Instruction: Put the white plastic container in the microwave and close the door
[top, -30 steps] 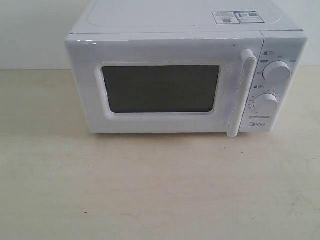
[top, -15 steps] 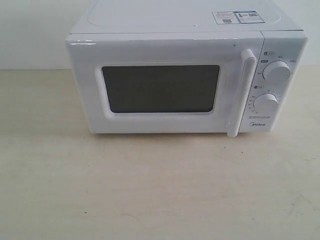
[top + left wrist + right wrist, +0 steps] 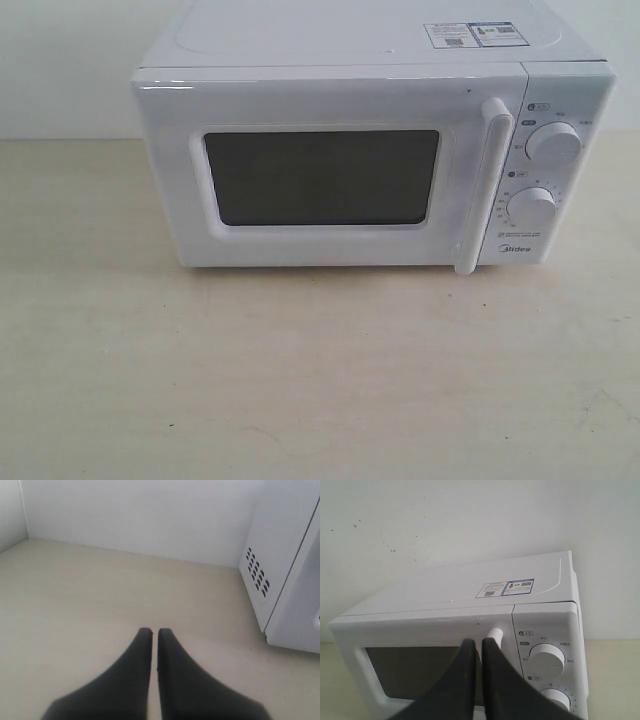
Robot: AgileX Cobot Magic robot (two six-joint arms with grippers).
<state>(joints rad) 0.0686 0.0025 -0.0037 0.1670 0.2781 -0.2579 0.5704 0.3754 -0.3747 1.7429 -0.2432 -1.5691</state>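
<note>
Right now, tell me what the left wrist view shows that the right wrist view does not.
Left wrist only: side vents and the shut left end effector. Right wrist only: the door with its window, handle, two knobs, top sticker, and the shut right end effector. Both: the microwave, table and wall; no container in either.

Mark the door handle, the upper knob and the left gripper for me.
door handle [image 3: 486,185], exterior view, middle of the bar.
upper knob [image 3: 553,143], exterior view, knob face.
left gripper [image 3: 151,631], left wrist view, between the fingertips.
</note>
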